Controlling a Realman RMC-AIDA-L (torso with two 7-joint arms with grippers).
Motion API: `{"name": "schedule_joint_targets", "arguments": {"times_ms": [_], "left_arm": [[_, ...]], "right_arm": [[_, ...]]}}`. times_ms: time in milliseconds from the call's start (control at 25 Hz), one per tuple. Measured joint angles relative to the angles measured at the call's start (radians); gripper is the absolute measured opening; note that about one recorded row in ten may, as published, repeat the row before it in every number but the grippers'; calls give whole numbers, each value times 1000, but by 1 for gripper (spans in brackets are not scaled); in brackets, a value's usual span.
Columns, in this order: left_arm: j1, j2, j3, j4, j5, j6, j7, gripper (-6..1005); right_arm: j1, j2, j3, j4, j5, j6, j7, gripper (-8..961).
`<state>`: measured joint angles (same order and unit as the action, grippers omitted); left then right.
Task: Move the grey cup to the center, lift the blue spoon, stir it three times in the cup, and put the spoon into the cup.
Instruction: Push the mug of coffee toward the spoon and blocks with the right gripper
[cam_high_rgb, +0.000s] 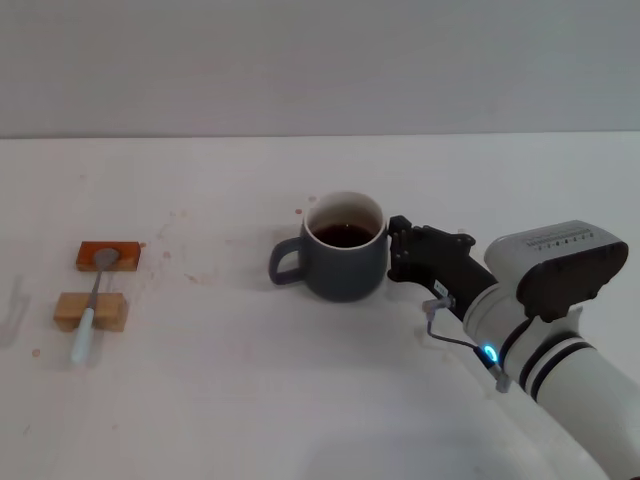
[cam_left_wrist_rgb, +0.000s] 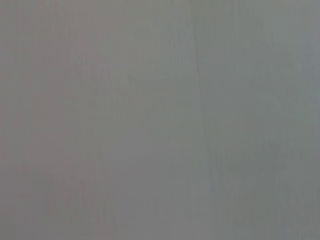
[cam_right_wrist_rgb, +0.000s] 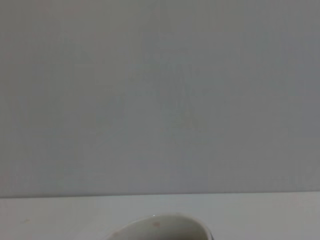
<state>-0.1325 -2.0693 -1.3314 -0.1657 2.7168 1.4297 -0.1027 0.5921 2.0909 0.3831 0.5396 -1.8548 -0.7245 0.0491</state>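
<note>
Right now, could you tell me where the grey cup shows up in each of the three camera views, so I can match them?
Head view: the grey cup stands upright near the middle of the white table, handle toward the robot's left, the right gripper at its right side.
Left wrist view: not in it; only a plain grey surface.
Right wrist view: only the cup's white rim shows, at the lower edge.
Shared landmark: the white table, in the head and right wrist views.

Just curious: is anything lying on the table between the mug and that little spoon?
Only bare, faintly stained tabletop lies between the grey cup and the blue spoon, per the head view.
</note>
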Motion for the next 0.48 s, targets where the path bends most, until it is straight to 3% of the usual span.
{"name": "schedule_joint_targets", "arguments": {"times_ms": [480], "left_arm": [[3, 0, -1, 0, 0, 9, 0, 815]], "right_arm": [[28, 0, -27, 43, -1, 35, 0, -2]]}}
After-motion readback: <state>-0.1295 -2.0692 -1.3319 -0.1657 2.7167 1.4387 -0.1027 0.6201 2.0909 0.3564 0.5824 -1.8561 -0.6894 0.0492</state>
